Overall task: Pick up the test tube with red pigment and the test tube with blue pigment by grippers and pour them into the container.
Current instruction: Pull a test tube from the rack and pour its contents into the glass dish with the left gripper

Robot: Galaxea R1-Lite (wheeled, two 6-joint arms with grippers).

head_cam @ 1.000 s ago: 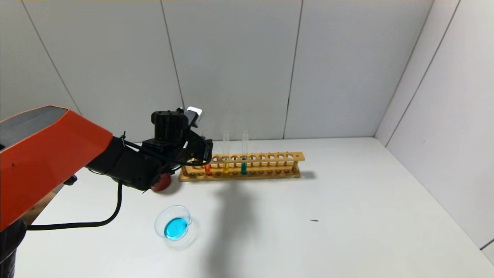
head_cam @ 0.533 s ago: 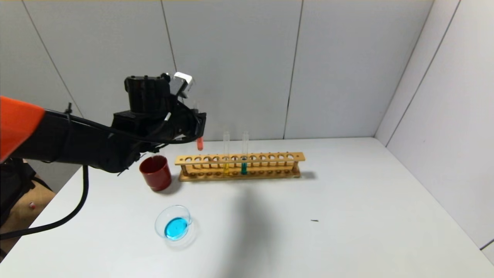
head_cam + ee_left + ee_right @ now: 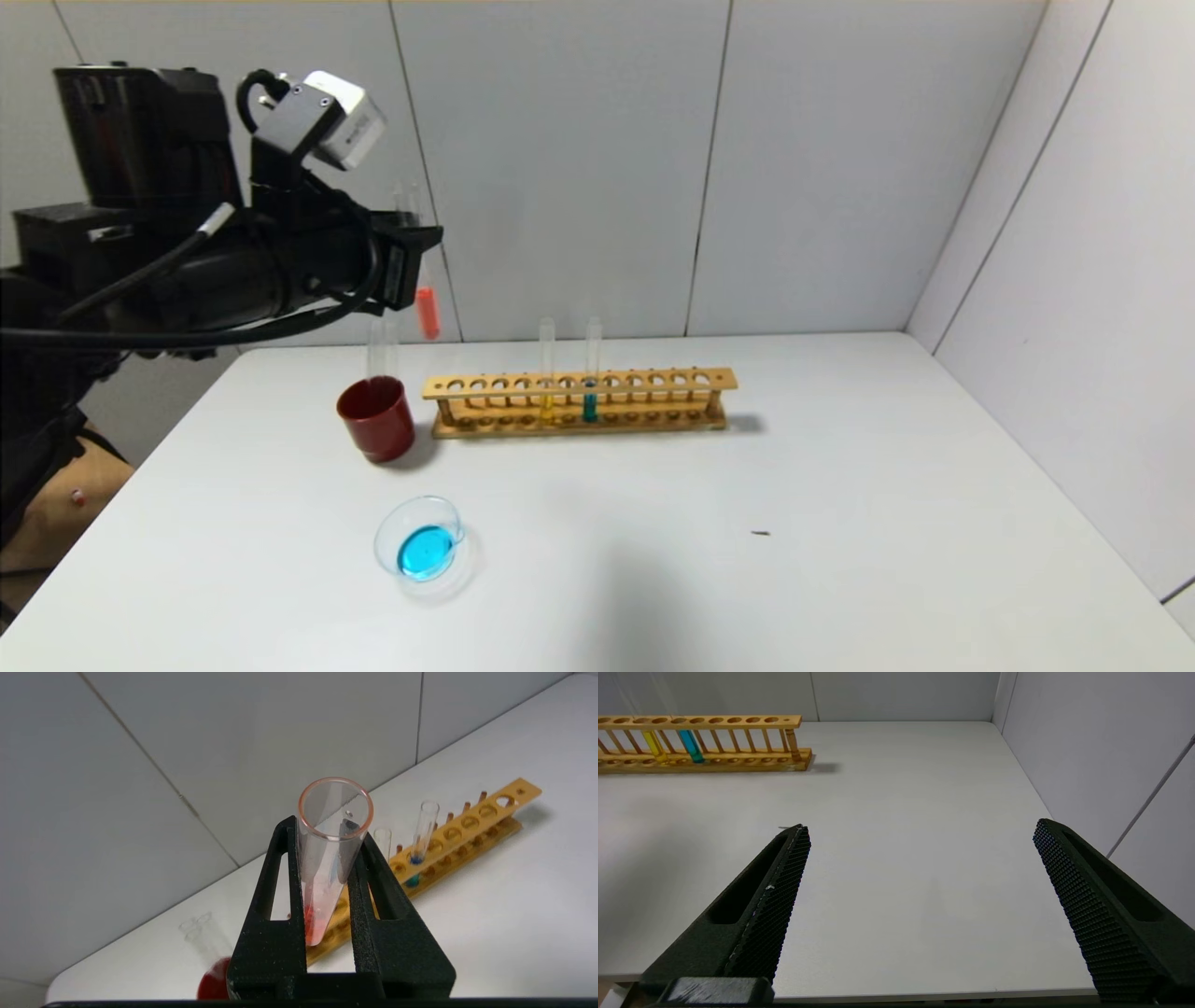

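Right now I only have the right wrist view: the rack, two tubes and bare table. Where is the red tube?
Observer: The left hand is shut on the test tube with red pigment, high above the table, left of the rack.
Operator: Is the dish anywhere?
Observer: Yes, the container sits nearer the robot than the rack, with blue liquid in it.
Operator: Anything else near the rack?
Observer: A dark red cup stands just off its left end.

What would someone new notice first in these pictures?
The left gripper, raised high above the table's left rear, shut on the red tube. Below it, near the front, the glass dish holds blue liquid. A wooden rack at the back holds a yellow and a teal tube.
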